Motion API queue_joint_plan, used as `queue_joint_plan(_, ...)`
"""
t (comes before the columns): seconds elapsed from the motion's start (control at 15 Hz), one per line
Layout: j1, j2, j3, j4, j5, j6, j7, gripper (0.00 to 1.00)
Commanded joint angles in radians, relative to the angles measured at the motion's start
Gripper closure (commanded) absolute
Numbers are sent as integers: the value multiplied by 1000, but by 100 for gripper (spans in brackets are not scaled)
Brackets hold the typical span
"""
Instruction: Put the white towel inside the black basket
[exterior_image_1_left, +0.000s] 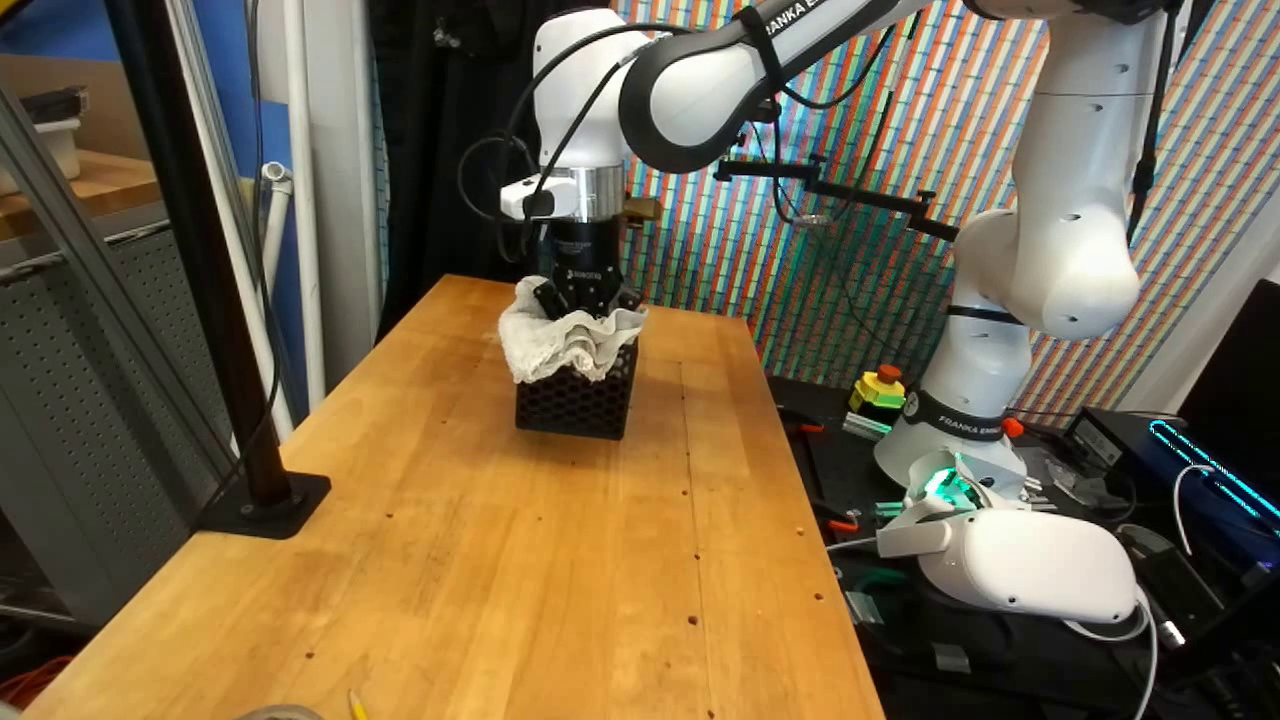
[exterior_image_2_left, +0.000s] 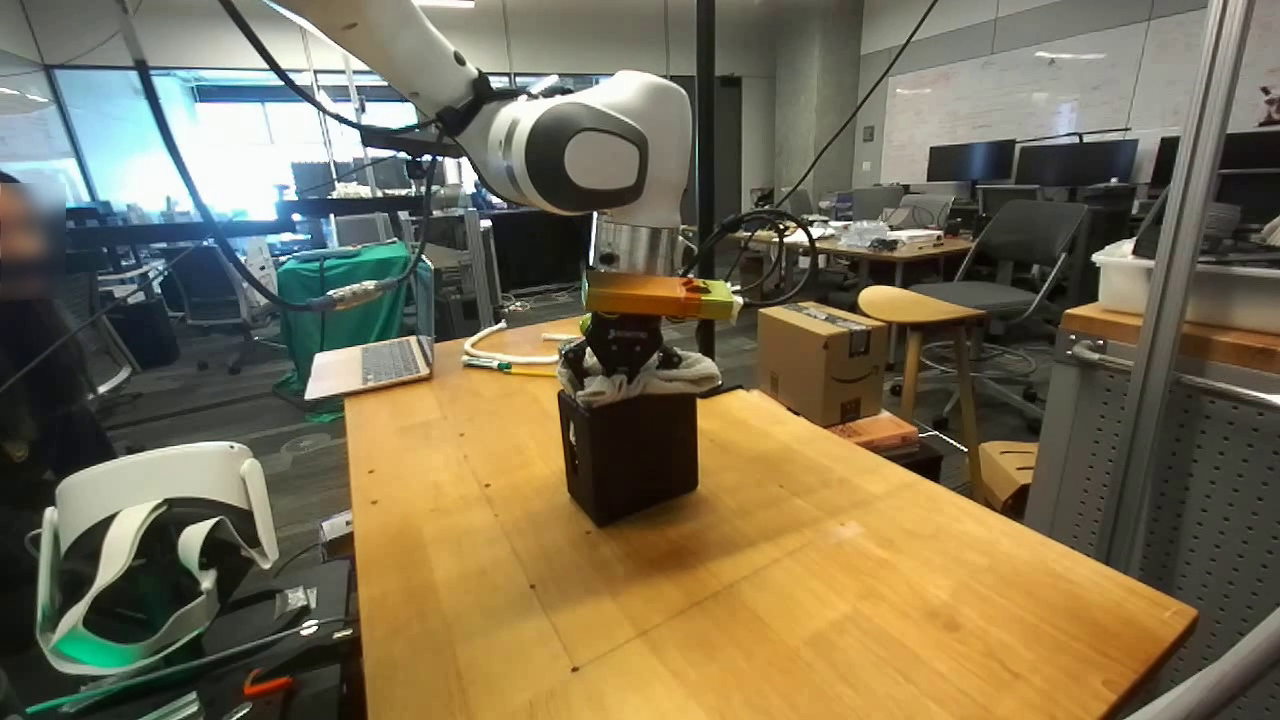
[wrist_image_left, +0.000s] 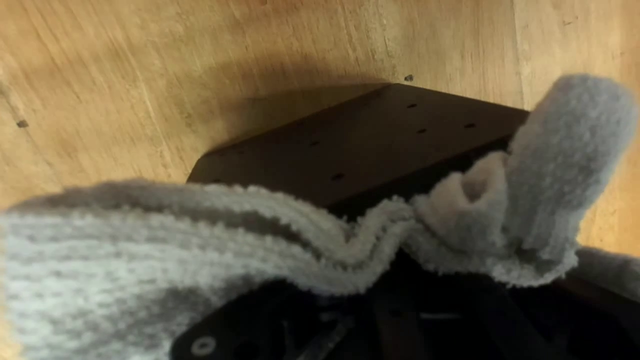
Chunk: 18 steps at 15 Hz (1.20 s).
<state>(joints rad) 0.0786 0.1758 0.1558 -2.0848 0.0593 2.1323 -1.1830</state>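
A white towel (exterior_image_1_left: 545, 345) sits bunched in the mouth of a black basket (exterior_image_1_left: 573, 405), part in and part out, with a gripper (exterior_image_1_left: 588, 302) sunk among its folds. Most of the job looks done: the cloth is at its target, and its middle appears to be pressed below the rim, though from here the walls and folds hide how deep it goes. Remaining, by the look of it, are the release, the lift clear and perhaps a tuck for the edges: one flap hangs outside, over the perforated wall, and loose folds poke past the rim to either side.

The towel is cream-white, greyer in shade, with a thick, nubbly pile; its edge runs in wavy creases, and, close up, one stubby, rounded fold juts out past the basket's wall. The gripper's jaws are drawn together, apparently pinching the cloth, but the fingertips are buried and the hold itself is out of sight. The basket stands upright on a wooden table (exterior_image_1_left: 480, 560). Above bends a white arm (exterior_image_1_left: 710, 90); off one side lies a white headset (exterior_image_1_left: 1040, 568), and a black pole (exterior_image_1_left: 200, 250) rises at the opposite edge.
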Motion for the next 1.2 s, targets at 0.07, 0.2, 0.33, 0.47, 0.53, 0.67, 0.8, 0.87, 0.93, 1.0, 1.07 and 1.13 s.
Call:
queue_joint_plan(0.07,-3,6,2,-41,5,13,-23,84)
queue_joint_plan(0.2,7,-41,5,-60,-16,21,-2,84)
queue_joint_plan(0.33,21,-94,9,-83,-52,16,27,84)
queue_joint_plan(0.47,38,-143,14,-109,-93,6,58,84)
queue_joint_plan(0.53,46,-168,18,-122,-113,3,73,84)
queue_joint_plan(0.67,64,-213,27,-144,-150,-2,105,84)
queue_joint_plan(0.8,82,-262,36,-165,-185,1,136,84)
queue_joint_plan(0.87,90,-287,40,-173,-201,3,151,85)
queue_joint_plan(0.93,98,-313,44,-180,-212,4,164,84)
queue_joint_plan(1.0,108,-337,47,-183,-216,3,178,84)
queue_joint_plan(1.07,120,-361,54,-189,-224,6,188,84)
queue_joint_plan(1.13,132,-379,61,-189,-228,6,193,85)
